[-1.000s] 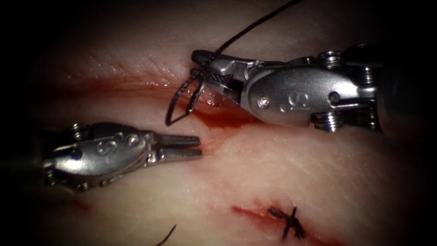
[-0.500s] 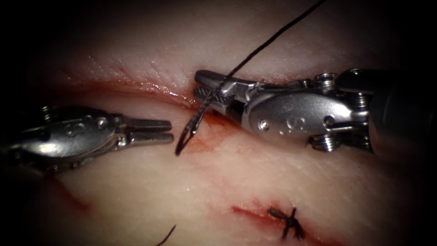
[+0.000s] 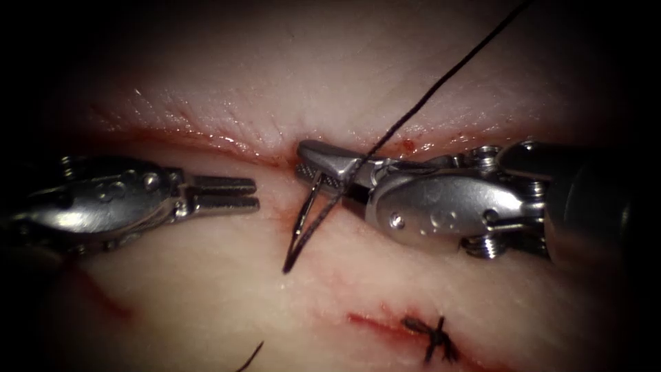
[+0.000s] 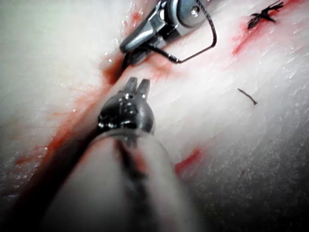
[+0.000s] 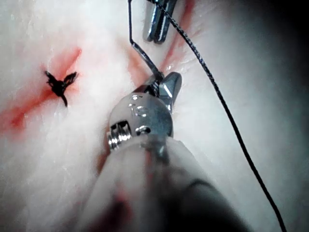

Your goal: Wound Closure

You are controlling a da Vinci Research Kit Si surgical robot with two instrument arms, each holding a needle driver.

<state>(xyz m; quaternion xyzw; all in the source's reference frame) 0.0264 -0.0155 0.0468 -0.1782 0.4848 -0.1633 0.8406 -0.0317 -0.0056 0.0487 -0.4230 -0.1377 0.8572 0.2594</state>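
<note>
The needle (image 3: 308,219) hung clear of the tissue (image 3: 413,289), clamped near its thread end in the right tool (image 3: 318,167), that end down just below the cut (image 3: 206,141). Thin, stiff and slick, it probably wants gripping on its body, never the tip. The thread (image 3: 441,83) ran off past the tissue's upper right edge. The left tool (image 3: 237,194) held nothing, jaws slightly open. Where thread met needle was hard to make out.
</note>
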